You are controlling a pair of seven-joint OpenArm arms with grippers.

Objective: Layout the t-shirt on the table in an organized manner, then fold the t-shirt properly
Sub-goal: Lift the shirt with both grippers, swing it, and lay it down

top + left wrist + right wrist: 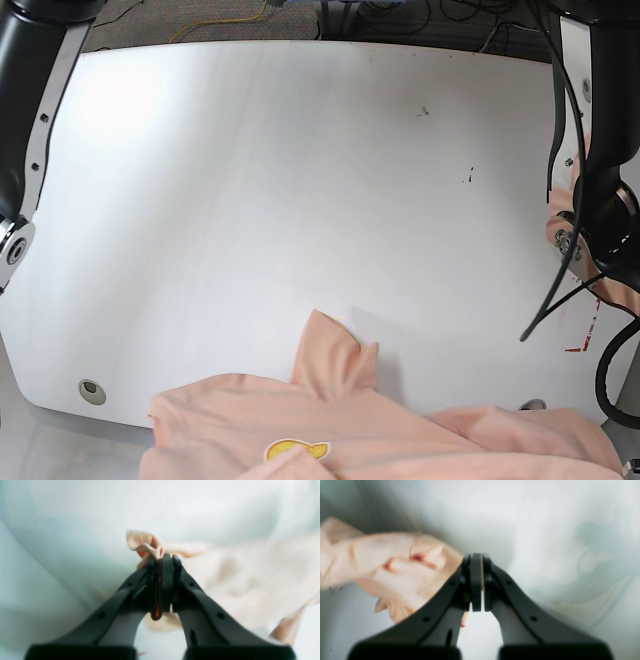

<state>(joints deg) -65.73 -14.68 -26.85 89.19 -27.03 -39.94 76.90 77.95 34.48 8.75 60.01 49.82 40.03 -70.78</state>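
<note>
The peach t-shirt [400, 440] is held up in the air, crumpled, over the near edge of the white table [300, 180], with a yellow print [297, 450] facing up and one corner peaked toward the middle. In the left wrist view my left gripper [163, 557] is shut on a fold of the t-shirt [250, 580], and cloth sticks up past the fingertips. A scrap of peach cloth [552, 228] shows beside the left arm [600, 120] at the table's right edge. My right gripper [477, 555] is shut. The t-shirt [395, 562] bunches against its left finger, and no cloth shows between the pads.
Two grommet holes [92, 390] [533, 405] sit near the front edge. Dark specks [423, 111] [467, 178] dot the far right, and red marks [585, 340] lie by the left arm. The right arm [30, 100] runs down the table's left side. Cables [560, 150] hang at the right.
</note>
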